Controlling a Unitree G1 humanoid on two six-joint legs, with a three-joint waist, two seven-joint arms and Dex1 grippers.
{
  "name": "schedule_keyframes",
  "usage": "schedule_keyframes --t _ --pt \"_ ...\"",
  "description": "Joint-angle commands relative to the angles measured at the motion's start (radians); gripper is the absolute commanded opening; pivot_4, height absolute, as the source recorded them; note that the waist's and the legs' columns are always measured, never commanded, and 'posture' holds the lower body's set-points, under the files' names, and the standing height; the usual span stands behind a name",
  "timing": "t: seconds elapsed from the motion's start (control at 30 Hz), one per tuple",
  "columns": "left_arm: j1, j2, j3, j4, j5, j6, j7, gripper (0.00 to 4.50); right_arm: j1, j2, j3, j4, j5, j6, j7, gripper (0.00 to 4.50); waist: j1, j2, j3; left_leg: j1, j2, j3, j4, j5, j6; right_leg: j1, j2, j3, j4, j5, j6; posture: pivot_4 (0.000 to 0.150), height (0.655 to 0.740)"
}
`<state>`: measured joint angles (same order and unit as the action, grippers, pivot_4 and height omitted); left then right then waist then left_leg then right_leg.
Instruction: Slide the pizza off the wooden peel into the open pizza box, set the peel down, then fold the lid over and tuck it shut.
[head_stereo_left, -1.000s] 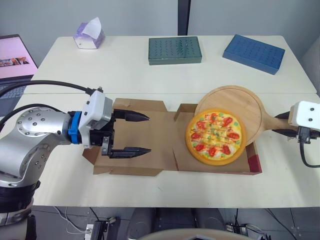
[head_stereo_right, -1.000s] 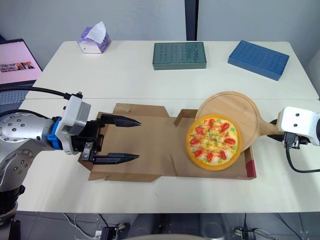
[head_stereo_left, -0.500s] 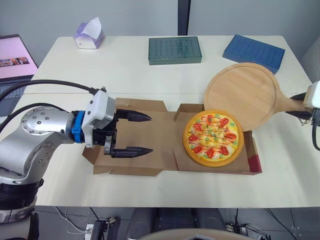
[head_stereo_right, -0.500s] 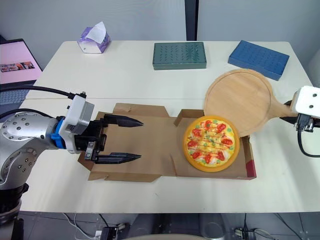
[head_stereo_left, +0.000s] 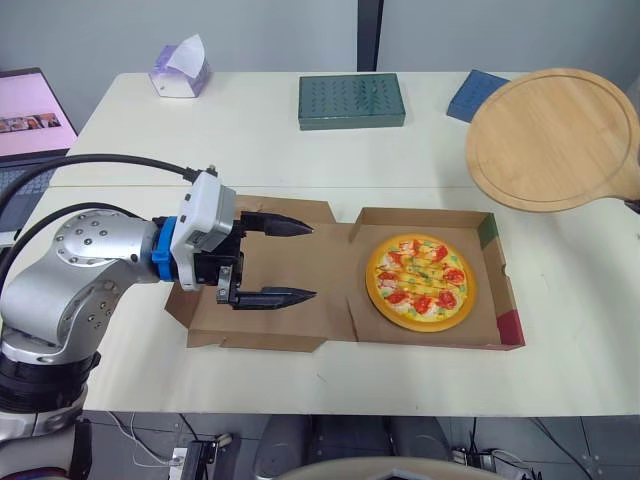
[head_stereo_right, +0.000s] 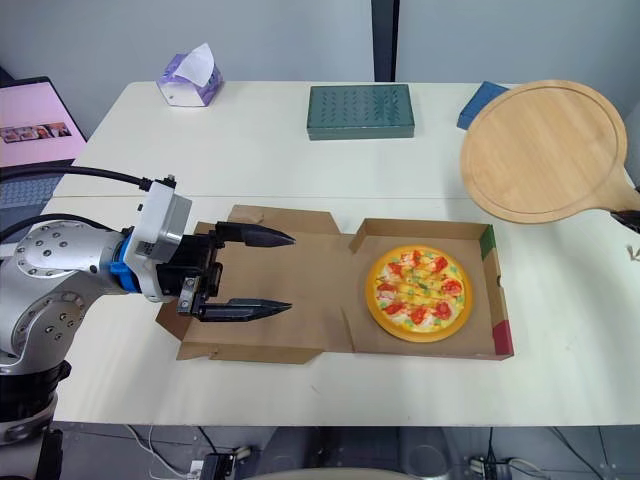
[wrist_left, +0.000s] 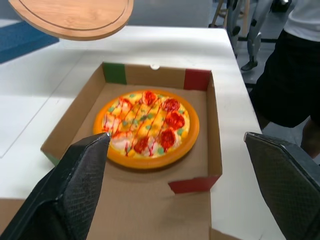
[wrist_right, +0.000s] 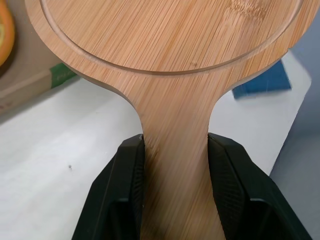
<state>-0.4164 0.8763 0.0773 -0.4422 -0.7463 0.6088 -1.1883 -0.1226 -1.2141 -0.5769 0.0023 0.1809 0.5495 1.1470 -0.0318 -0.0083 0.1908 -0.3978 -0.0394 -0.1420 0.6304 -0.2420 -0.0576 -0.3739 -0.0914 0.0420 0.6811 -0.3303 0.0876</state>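
Left pincer: your left pincer (head_stereo_left: 312, 262) hung over the flat-lying lid (head_stereo_left: 330, 270), its two fingers wide apart and holding nothing. I judge it was placed there to take the lid for the fold. The lower finger was clear of the cardboard.
Pizza box: one pizza box (head_stereo_left: 505, 300) sat open on the near half of the surface (head_stereo_left: 300, 380), with the lid spread flat toward your left.
Pizza: one pizza (head_stereo_left: 420, 282) lay flat inside the box, apart from its walls, so the slide-off looked done.
Peel: one wooden peel (head_stereo_left: 550, 140) was up in the air beyond the box on your right, its round face bare and touching nothing on the surface.
Right pincer: your right pincer (wrist_right: 176, 145) was clamped on the peel's handle, one finger on each side of the neck — the grip bearing its weight.
Step in hand: the peel was not yet set down. The bare stretch right of the box looked a fair spot, out of the lid's swing.
Back row: one green flat box (head_stereo_left: 351, 100), one blue flat box (head_stereo_left: 475, 93) partly behind the peel, one tissue box (head_stereo_left: 180, 70) — and a laptop (head_stereo_left: 30, 110) off your left.
Count: two pincers, one pizza, one peel, one pizza box.
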Motion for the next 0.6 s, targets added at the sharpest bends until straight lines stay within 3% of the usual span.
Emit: schedule_keyframes --t 0.03,0.23,0.6 --pt "-0.037 -0.019 0.011 -0.031 -0.037 0.013 0.028 4.50 0.030 0.050 -0.105 -0.047 0.036 0.083 -0.063 1.56 0.000 0.000 0.000 0.000 0.000 0.000 0.000 0.000 0.000 0.000 0.000 0.000 0.000 0.000 0.000 0.150 0.7400" --pt "-0.087 -0.049 0.001 -0.031 -0.052 0.041 0.069 4.50 0.068 0.189 -0.100 -0.080 0.067 0.190 -0.191 1.56 -0.007 0.001 0.000 0.001 0.000 0.002 0.001 0.000 0.000 0.000 0.000 0.002 0.001 0.001 0.001 0.150 0.7400" --pt "-0.101 -0.060 -0.006 -0.070 -0.121 0.069 0.044 4.50 -0.010 0.249 0.045 0.088 0.069 0.183 -0.322 1.56 -0.005 0.001 0.000 0.001 0.000 0.002 0.001 0.000 0.000 0.000 0.000 0.002 0.000 0.001 0.001 0.150 0.7400"
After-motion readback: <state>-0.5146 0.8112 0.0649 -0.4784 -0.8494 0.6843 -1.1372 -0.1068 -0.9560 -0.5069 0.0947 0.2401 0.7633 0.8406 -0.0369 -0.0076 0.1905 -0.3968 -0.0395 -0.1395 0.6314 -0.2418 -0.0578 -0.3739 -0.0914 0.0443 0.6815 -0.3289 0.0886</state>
